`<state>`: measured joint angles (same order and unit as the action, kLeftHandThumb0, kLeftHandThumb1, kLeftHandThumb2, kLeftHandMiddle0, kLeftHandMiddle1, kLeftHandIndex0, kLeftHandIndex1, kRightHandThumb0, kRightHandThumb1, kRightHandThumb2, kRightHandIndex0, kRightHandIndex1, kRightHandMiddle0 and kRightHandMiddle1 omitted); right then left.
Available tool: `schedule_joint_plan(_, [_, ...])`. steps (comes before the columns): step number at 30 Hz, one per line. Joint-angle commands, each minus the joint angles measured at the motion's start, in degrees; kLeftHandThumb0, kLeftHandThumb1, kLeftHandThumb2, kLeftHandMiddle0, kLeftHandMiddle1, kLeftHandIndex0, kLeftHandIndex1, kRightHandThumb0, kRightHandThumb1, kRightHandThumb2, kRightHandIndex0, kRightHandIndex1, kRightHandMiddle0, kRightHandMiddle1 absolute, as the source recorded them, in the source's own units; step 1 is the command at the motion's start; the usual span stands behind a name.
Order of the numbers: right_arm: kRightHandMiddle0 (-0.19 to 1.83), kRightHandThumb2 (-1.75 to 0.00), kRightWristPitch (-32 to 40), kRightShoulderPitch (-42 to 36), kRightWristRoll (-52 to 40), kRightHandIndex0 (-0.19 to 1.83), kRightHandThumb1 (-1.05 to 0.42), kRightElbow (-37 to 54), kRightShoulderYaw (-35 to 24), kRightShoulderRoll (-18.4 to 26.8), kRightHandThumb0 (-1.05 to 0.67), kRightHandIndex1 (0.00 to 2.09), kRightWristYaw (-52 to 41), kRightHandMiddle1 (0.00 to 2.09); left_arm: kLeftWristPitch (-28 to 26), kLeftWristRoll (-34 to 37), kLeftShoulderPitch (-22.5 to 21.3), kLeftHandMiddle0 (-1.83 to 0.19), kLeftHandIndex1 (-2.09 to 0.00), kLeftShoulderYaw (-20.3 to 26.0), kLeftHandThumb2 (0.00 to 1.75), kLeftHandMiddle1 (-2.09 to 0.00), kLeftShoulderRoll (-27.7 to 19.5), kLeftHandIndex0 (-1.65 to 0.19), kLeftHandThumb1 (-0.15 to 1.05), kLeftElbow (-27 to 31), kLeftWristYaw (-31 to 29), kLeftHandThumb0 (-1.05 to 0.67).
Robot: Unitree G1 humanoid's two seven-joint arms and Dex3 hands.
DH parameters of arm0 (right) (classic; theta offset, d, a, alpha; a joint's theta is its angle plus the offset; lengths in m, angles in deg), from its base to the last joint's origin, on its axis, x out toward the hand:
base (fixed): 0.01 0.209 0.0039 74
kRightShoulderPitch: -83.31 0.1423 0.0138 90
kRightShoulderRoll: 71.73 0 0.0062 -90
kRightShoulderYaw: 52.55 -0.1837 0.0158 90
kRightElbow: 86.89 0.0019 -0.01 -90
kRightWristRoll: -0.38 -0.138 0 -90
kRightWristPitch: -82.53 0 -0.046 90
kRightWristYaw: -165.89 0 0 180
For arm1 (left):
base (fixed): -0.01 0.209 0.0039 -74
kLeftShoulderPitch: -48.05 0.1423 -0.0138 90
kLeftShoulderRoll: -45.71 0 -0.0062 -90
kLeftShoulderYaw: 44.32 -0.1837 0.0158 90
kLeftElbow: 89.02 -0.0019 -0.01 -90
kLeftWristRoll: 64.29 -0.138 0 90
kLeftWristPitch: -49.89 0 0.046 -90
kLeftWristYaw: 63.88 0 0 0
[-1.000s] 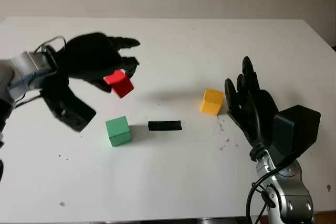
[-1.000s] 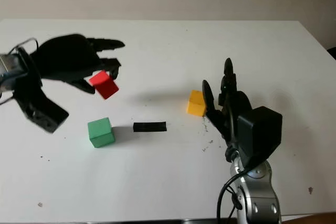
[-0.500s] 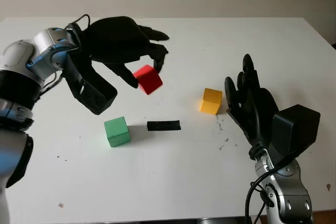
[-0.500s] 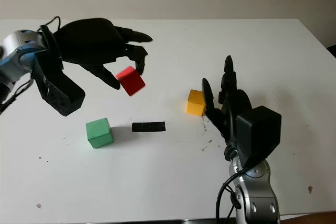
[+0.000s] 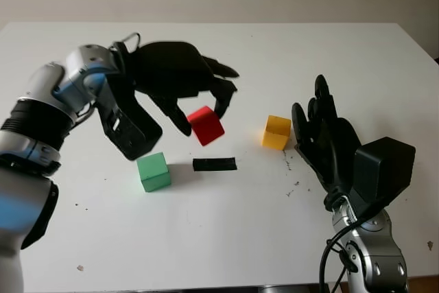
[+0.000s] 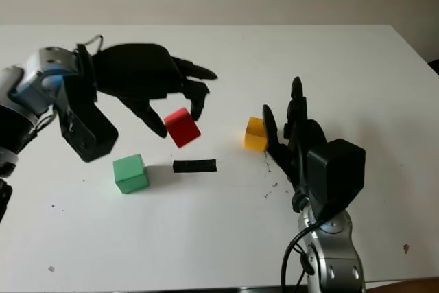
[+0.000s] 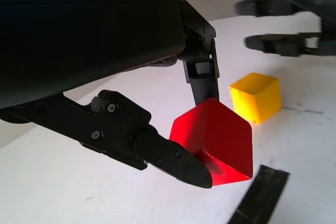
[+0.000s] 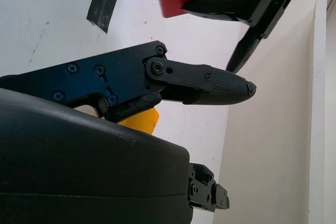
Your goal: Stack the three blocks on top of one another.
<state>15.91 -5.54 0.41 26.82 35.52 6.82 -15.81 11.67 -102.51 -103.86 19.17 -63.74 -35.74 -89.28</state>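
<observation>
My left hand [image 5: 199, 104] is shut on the red block [image 5: 206, 125] and holds it tilted above the table, between the green block [image 5: 153, 171] and the yellow block [image 5: 277, 132]. In the left wrist view the red block [image 7: 215, 139] is pinched between my black fingers [image 7: 173, 156], with the yellow block [image 7: 256, 97] beyond it. The green block lies on the table, left of a black tape strip [image 5: 215, 164]. My right hand [image 5: 322, 132] stands open just right of the yellow block, apart from it.
The white table [image 5: 226, 238] has its far edge against a pale wall. The black tape strip lies flat under the path between the green and yellow blocks. The table's right edge runs well to the right of my right arm [image 5: 370, 238].
My left hand has carried the red block to the right, from above the green block to over the tape strip. The right hand has not moved.
</observation>
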Motion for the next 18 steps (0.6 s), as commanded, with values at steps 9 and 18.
schedule_joint_plan(9, [-0.18, -0.52, -2.06, -0.77, 0.99, -0.19, -1.05, 1.04, 0.08, 0.07, -0.7, 0.0, 0.89, 0.05, 2.57, -7.39, 2.17, -0.26, -1.34, -2.26, 0.05, -0.07, 1.44, -0.44, 0.89, 1.34, 7.86, -0.47])
schedule_joint_plan(18, [-0.17, -0.52, -2.57, -1.21, 1.78, -0.19, -1.05, 1.3, 0.03, -0.29, -0.71, 0.0, 1.35, 0.06, 4.04, -12.11, 2.45, -0.25, -1.48, -4.44, 0.06, -0.05, 1.73, -0.36, 0.91, 1.28, 12.18, -0.44])
